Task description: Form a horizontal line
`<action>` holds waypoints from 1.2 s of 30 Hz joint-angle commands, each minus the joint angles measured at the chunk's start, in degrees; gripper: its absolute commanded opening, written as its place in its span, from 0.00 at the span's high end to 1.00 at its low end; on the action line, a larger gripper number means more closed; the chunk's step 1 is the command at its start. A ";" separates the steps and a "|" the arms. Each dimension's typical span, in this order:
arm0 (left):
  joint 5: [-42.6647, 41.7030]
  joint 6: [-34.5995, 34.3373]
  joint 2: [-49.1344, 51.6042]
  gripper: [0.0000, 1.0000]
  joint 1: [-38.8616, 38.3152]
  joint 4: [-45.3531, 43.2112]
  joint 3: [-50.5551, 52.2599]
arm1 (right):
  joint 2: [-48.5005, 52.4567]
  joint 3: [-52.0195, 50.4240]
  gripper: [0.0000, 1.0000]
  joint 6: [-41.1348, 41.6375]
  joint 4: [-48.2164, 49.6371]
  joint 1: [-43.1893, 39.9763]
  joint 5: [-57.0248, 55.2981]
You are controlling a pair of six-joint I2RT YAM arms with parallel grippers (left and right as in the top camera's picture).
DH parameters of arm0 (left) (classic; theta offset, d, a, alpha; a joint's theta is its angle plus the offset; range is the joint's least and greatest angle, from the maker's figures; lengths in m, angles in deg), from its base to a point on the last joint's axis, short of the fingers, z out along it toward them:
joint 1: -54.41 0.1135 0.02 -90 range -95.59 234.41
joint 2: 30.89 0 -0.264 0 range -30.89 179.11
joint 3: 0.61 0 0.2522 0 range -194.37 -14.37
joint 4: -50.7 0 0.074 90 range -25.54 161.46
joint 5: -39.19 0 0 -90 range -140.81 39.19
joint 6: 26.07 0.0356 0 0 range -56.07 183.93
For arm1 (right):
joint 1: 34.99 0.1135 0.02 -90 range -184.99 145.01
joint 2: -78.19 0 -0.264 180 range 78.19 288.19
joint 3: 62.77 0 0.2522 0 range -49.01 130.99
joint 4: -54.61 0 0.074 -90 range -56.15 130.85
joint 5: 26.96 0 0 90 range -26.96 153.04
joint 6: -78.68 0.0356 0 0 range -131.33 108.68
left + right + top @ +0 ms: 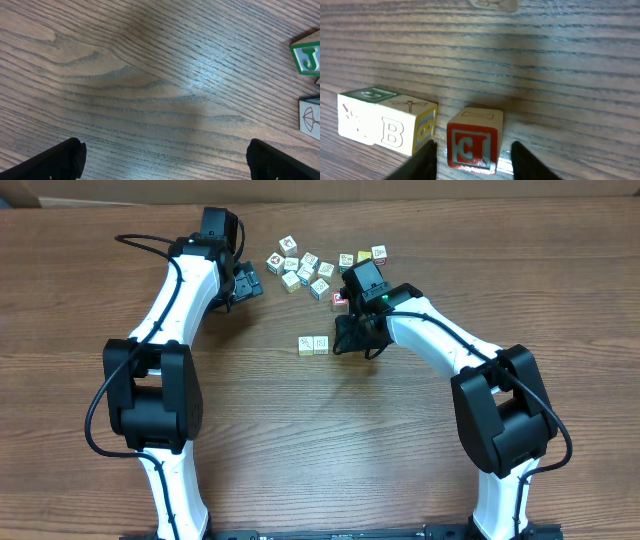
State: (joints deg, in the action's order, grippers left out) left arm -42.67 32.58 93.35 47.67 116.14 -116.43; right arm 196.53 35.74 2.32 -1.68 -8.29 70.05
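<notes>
**Red cube sits at the row's end, right pincer loose around it**

The row (313, 345) lies near the middle of the worktop (300, 440), running left to right just beside the right pincer (350, 335). From overhead only two pale cubes show, touching side by side. The arm hides whatever lies further right.

The right wrist view shows those two cubes more closely. One has a green top (370, 94), and the B cube (392, 131) is pressed against its right side. Next comes the red cube (472, 145), in line with them and parted from the B cube by a narrow gap. The right pincer's fingers (427, 160) stand on either side of the red cube. A sliver of wood shows on each side, so the pincer is open around the cube and not gripping it.

The left pincer (165, 162) is spread wide with nothing in it, over bare wood near the left side of the cluster (320, 268). At the right edge of its view are a green J cube (306, 57) and an umbrella cube (310, 117).

The cluster lies loose along the far side of the worktop, well apart from the row.
</notes>
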 commanded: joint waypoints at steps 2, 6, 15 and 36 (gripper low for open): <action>-0.28 0.50 0.13 0.00 -0.42 0.11 -1.11 | -1.42 0.72 0.49 0.02 0.79 -0.02 -0.57; -0.26 0.50 0.13 0.00 -0.42 0.11 -1.11 | -1.44 0.72 0.48 -0.11 3.76 -0.09 -3.41; -0.28 0.50 0.13 0.00 -0.42 0.11 -1.11 | -1.42 0.72 0.48 0.13 8.20 -0.57 -7.41; -0.26 0.50 0.13 0.00 -0.42 0.11 -1.11 | -1.42 0.72 0.87 0.11 1.75 -1.16 -13.57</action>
State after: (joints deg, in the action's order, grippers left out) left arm -42.67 32.58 93.35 47.65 116.14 -116.43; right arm 196.53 35.74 2.19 0.40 -9.14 57.06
